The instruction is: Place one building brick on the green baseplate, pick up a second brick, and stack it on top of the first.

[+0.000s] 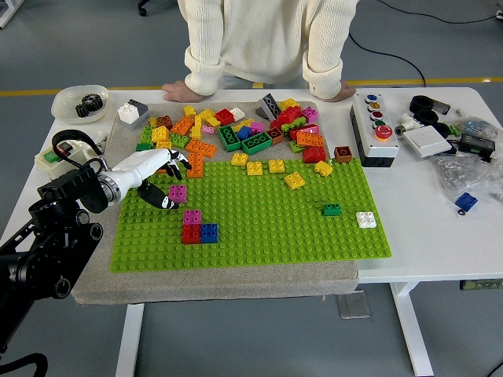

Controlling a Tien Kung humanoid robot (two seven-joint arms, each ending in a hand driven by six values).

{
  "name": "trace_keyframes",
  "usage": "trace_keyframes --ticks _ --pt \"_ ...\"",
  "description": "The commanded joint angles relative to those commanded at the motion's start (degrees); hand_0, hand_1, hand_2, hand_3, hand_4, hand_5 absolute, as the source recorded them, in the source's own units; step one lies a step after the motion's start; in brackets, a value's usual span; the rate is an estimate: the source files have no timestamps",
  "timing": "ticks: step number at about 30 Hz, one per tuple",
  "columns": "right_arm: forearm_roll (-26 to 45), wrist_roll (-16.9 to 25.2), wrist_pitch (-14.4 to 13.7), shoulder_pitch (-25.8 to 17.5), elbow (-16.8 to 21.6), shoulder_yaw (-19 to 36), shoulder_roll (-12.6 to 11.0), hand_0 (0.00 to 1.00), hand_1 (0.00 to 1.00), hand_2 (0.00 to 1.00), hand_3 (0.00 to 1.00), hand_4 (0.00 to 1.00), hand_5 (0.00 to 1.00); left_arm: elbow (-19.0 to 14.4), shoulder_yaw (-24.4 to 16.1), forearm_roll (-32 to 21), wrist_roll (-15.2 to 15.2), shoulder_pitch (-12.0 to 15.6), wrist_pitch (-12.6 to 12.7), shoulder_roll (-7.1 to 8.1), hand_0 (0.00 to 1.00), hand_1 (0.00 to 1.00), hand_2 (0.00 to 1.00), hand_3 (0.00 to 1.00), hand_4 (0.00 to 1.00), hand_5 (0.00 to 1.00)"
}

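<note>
Pink brick (178, 193) sitting on green baseplate (259, 228), left side, between open thumb and fingertips of left hand (157, 174). Judging: second brick to be carried toward red-blue-pink cluster (198, 228) just below. Next calling for short move nearer, studs aligning, pressing down. Loose brick pile (236, 133) crowding far edge. Person's hands resting on table beyond.

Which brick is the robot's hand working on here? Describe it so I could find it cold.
Start at the green baseplate and go to its left part, where the white left hand reaches in. At its fingertips is a small pink brick, alone, just above the pink, red and blue cluster.
</note>
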Motion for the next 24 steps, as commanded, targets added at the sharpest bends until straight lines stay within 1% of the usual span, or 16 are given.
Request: trace_keyframes --ticks 2,3,8,9,14,15,24 --pt "0.0 0.0 0.0 0.0 0.0 0.0 0.0 0.741 0.642 0.711 0.594 0.832 0.408 0.1 0.2 0.0 0.0 0.0 0.0 0.04 0.704 0.639 0.577 0.648 0.998 0.002" --pt "0.0 0.0 0.0 0.1 0.0 0.0 0.0 0.741 0.642 0.711 0.593 0.832 0.408 0.2 0.3 0.0 0.0 -0.1 0.1 0.06 0.699 0.633 0.559 0.607 0.998 0.002" --pt "0.0 0.0 0.0 0.1 0.0 -0.1 0.0 0.741 0.642 0.711 0.593 0.832 0.408 0.8 0.6 0.0 -0.1 -0.2 0.7 -0.01 0.699 0.633 0.559 0.607 0.998 0.002" --pt "0.0 0.0 0.0 0.1 0.0 -0.1 0.0 0.741 0.642 0.711 0.593 0.832 0.409 0.8 0.6 0.0 -0.1 -0.3 0.7 -0.01 0.689 0.598 0.537 0.577 0.998 0.002" --pt "0.0 0.1 0.0 0.0 0.0 -0.2 0.0 0.741 0.642 0.711 0.593 0.832 0.409 1.3 0.8 0.0 -0.2 -0.6 1.3 -0.07 0.689 0.598 0.537 0.577 0.998 0.002" --pt "0.0 0.1 0.0 0.0 0.0 -0.2 0.0 0.741 0.642 0.711 0.593 0.831 0.407 1.5 0.9 0.0 -0.2 -0.7 1.5 -0.10 0.642 0.571 0.523 0.550 0.971 0.002" --pt "0.0 0.0 0.1 0.1 0.0 0.0 0.0 0.741 0.642 0.711 0.593 0.831 0.407 2.3 1.3 0.0 -0.1 -1.5 1.6 -0.29 0.627 0.556 0.517 0.536 0.957 0.002"
